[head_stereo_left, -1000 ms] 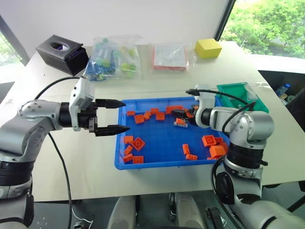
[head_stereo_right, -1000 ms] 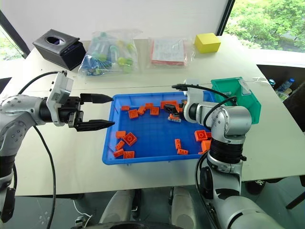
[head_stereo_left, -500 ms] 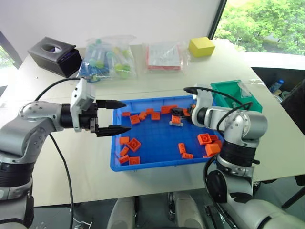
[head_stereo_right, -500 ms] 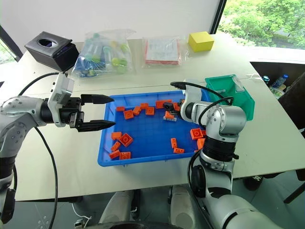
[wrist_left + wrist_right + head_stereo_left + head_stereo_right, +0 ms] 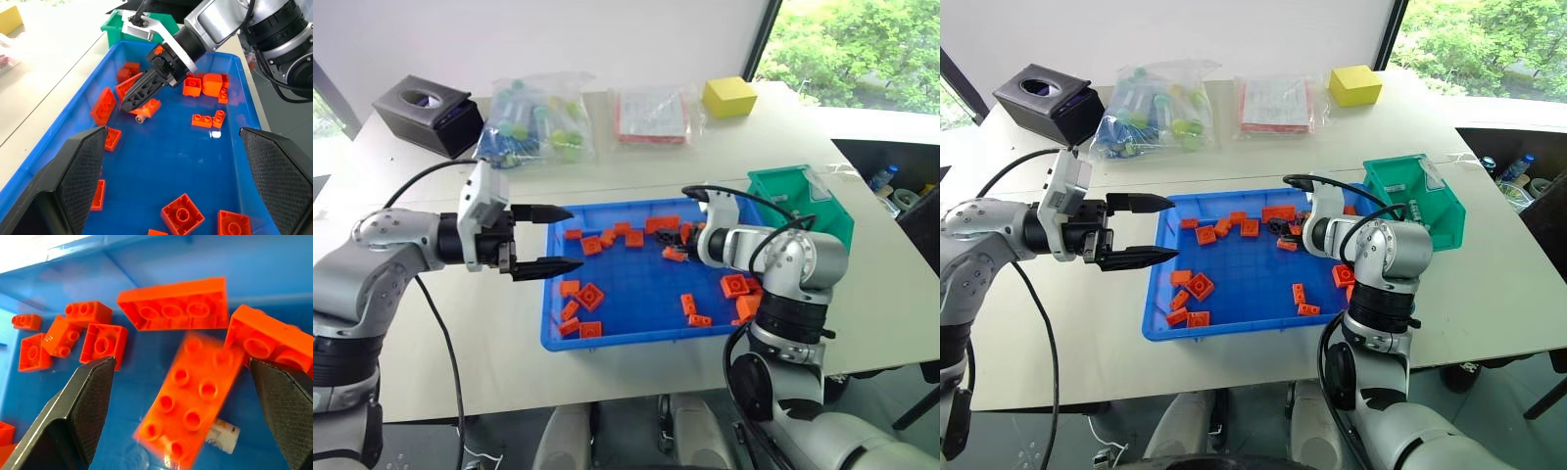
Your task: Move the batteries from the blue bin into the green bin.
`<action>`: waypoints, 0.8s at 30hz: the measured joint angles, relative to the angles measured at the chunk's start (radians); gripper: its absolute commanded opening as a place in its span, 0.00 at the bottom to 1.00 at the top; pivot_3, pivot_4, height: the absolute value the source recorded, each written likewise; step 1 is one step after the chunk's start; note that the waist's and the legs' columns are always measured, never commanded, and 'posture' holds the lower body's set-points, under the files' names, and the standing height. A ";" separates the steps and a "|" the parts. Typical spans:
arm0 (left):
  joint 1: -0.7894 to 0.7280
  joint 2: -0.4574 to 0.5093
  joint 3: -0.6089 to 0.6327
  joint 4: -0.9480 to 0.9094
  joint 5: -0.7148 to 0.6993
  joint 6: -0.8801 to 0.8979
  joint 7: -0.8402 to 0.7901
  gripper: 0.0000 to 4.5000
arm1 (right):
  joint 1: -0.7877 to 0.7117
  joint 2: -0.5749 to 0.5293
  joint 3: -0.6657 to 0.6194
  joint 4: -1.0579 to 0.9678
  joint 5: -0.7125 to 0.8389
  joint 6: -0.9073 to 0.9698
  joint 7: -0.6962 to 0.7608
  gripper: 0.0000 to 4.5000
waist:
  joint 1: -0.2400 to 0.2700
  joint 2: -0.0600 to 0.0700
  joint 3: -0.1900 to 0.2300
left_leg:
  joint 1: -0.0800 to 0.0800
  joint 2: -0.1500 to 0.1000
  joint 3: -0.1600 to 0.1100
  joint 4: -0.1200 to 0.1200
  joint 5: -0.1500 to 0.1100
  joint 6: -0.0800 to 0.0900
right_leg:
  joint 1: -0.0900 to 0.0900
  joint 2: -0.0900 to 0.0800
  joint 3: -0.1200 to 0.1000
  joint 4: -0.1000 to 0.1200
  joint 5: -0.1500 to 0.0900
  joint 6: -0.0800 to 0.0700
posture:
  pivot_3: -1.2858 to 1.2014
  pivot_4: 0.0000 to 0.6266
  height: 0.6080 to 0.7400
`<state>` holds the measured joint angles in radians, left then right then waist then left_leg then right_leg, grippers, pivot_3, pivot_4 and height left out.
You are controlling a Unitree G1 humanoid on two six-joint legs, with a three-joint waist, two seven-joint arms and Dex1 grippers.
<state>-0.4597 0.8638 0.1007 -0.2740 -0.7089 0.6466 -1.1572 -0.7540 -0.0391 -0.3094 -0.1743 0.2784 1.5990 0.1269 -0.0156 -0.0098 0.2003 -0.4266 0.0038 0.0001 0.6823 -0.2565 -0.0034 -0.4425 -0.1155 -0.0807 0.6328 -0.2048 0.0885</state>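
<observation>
Blue plastic formed the tray (image 5: pixel 636 338) on the pale table (image 5: pixel 440 352), with orange bricks (image 5: pixel 592 295) scattered over its floor. Near the tray's far right part, the right gripper (image 5: pixel 142 93) pointed down among the bricks, its jaws spread wide and holding nothing. Between its fingers lay a flat studded brick (image 5: pixel 193 401), and a pale battery end (image 5: pixel 222 434) poked out from under that brick's edge; the rest of the battery was hidden. The green bin (image 5: pixel 800 201) stood on the table just beside the tray's far right corner. The left gripper (image 5: pixel 546 238) hung at the tray's left rim, pointing across it, jaws parted and empty. Farther back on the table were a black box (image 5: pixel 423 111), a bag of coloured items (image 5: pixel 536 122), a packet (image 5: pixel 653 113) and a yellow block (image 5: pixel 728 96).
</observation>
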 measured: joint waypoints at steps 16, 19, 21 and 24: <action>-0.017 -0.003 0.000 0.002 0.000 -0.002 0.000 1.00 | -0.044 0.003 0.018 0.044 0.012 -0.020 0.017 0.05 | -0.001 0.000 0.000 | 0.000 0.000 0.000 0.000 0.000 0.000 | 0.000 0.000 0.000 0.000 0.000 0.000 | 0.52 0.24 0.64; -0.018 -0.010 0.000 0.002 0.000 -0.003 0.001 1.00 | -0.061 0.005 0.035 0.041 0.024 -0.020 0.031 0.05 | -0.002 0.000 0.000 | 0.000 0.000 0.000 -0.001 0.000 0.000 | 0.000 0.000 0.000 0.000 0.000 0.000 | 0.52 0.24 0.64; -0.019 -0.014 -0.001 0.002 0.001 -0.003 0.002 1.00 | -0.053 -0.077 0.109 0.013 0.055 -0.027 0.084 0.10 | 0.005 0.001 0.001 | -0.001 0.000 -0.001 -0.001 0.000 0.000 | 0.000 0.000 0.000 -0.001 0.000 0.000 | 0.52 0.24 0.64; -0.018 -0.014 -0.001 0.004 0.001 -0.004 0.002 1.00 | -0.039 -0.291 0.198 -0.109 0.129 -0.087 0.230 0.34 | 0.008 0.001 0.001 | -0.001 -0.001 -0.002 -0.001 0.000 0.000 | 0.001 -0.001 0.000 -0.003 -0.001 0.002 | 0.52 0.24 0.64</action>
<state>-0.4780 0.8495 0.0999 -0.2702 -0.7079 0.6426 -1.1551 -0.7926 -0.3300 -0.1111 -0.2831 0.4070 1.5124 0.3571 -0.0074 -0.0085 0.2014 -0.4281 0.0025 -0.0016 0.6816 -0.2566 -0.0033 -0.4418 -0.1168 -0.0810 0.6295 -0.2061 0.0904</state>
